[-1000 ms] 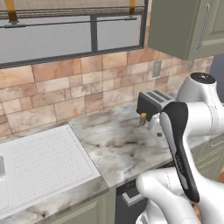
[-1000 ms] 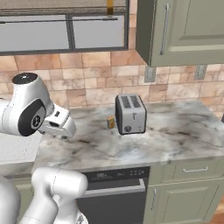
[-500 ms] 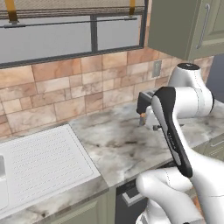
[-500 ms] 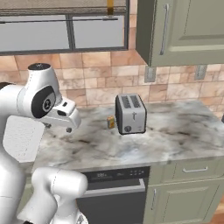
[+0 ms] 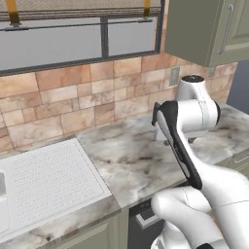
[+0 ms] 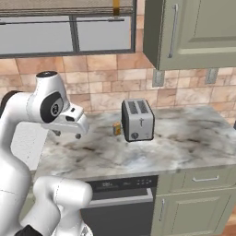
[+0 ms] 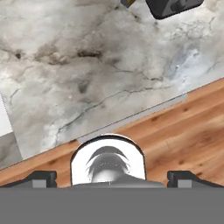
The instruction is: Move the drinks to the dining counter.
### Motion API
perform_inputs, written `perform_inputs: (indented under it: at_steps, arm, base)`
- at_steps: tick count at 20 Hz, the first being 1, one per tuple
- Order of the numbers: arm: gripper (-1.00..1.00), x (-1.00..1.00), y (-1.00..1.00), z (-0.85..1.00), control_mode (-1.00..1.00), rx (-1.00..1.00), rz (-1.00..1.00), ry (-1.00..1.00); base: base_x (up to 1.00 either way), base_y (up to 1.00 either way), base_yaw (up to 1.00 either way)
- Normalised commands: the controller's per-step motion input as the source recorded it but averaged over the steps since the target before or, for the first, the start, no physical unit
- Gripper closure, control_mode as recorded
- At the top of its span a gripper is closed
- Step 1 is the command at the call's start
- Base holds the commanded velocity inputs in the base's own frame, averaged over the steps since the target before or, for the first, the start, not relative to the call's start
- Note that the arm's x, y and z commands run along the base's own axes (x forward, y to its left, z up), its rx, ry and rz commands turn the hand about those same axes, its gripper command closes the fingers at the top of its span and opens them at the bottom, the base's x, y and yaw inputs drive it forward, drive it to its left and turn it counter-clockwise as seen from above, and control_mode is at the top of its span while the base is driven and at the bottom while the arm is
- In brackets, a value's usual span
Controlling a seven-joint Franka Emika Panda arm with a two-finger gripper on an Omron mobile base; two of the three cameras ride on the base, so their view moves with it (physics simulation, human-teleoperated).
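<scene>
Orange can [image 6: 117,129] beside toaster [image 6: 137,120], well right of pincer [image 6: 67,134], pincer wide, nothing held

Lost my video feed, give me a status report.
Gripper open, empty, above the marble worktop. Small orange-yellow can stands left of the silver toaster. Nothing blocking.

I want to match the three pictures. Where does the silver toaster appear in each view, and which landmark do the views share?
Left base view: hidden behind the white arm, so I cannot place it.
Right base view: the toaster stands at centre on the marble worktop, against the tiled wall, with a small orange-yellow can to its left.
Hand view: a dark corner of it is at the top edge.
Shared landmark: the marble worktop.
</scene>
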Motion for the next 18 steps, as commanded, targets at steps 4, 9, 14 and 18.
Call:
perform_inputs:
  at_steps: [4,9,14,18]
  arm:
    - [-1.0,0.31,0.0,-0.18,-1.0,-0.06,-0.01,0.0]
    - [-1.0,0.31,0.0,0.0,-1.0,0.0,-0.02,0.02]
    - [-1.0,0.41,0.0,0.0,-1.0,0.0,-0.04,0.05]
    - [-1.0,0.46,0.0,-0.04,-1.0,0.0,-0.05,0.01]
  base:
    - [0.0,0.0,0.0]
    - [0.0,0.0,0.0]
    - [0.0,0.0,0.0]
    - [0.0,0.0,0.0]
